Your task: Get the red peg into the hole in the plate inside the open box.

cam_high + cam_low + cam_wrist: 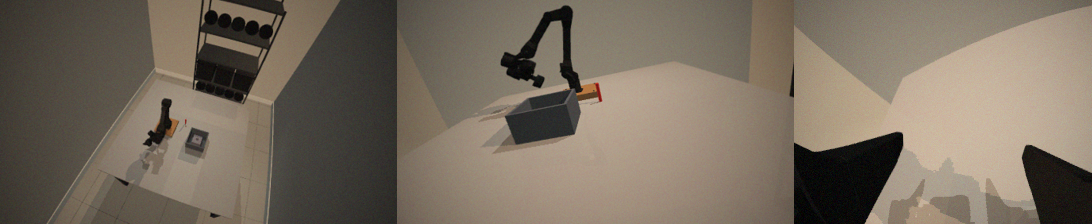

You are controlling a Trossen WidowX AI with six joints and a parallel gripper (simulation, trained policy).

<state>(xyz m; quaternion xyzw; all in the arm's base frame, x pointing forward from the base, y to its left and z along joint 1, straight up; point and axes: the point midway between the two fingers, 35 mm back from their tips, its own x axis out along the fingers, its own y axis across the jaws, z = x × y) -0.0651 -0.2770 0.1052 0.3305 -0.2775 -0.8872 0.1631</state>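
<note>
The red peg (185,121) (599,92) stands upright on the table beside the orange base of the arm. The grey open box (194,148) (541,125) stands on the table. A pale plate (194,141) with a small dark hole lies at its bottom in the top view; the box wall hides it in the exterior view. My gripper (146,142) (965,146) is open and empty, with its fingers wide apart in the wrist view. It hangs above the table, well away from the peg, on the other side of the arm's base. Neither peg nor box shows in the wrist view.
The orange base board (173,126) (588,90) lies under the arm, close to the peg. The pale table (214,179) (655,159) carries everything. A dark shelf rack (228,57) stands behind the table against the wall. Arm shadows fall on the table.
</note>
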